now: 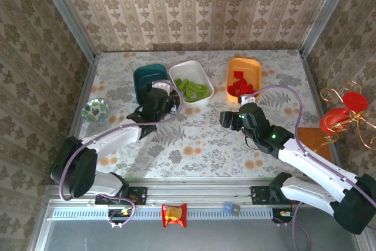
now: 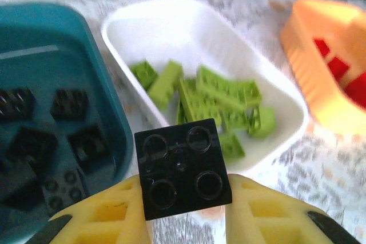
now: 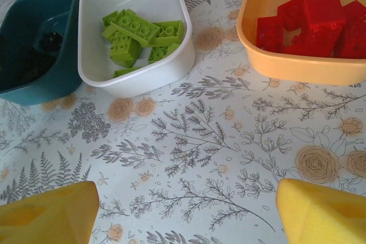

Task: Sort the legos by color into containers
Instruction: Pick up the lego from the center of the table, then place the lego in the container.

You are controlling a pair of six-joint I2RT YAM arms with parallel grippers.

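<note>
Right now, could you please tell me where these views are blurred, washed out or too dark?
Left wrist: the held black lego is sharp, while the orange tub behind it blurs and washes out. Right wrist: the table print is crisp, but the teal tub is lost in shadow inside. Top external: the left arm casts a soft shadow.
</note>
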